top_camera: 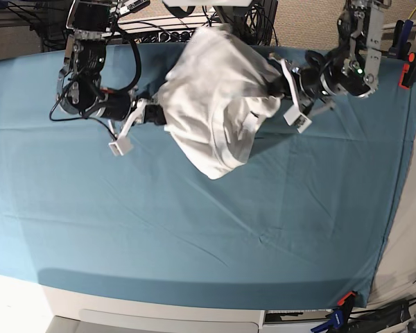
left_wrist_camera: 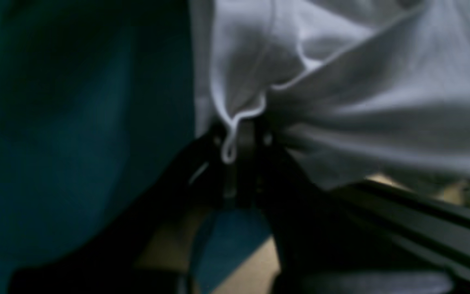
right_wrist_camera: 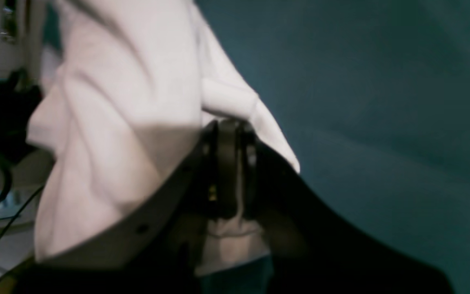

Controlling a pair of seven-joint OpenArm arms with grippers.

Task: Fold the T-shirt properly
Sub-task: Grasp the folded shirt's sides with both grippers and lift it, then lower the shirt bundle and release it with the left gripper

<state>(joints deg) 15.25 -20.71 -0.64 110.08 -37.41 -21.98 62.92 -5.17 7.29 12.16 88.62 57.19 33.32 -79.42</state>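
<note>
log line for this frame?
stage: lift | T-shirt: bunched, held up over teal cloth | left gripper: shut on shirt | right gripper: shut on shirt

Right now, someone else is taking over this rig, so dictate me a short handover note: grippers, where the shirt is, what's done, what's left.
Left gripper: shut on the T-shirt at a hemmed edge.
Right gripper: shut on the T-shirt's other side.
T-shirt: bunched between both arms, held over the teal table cloth at the far side; its lower part hangs toward the cloth.
Done: both grips taken.
Left: spread it flat, then every fold.
</note>
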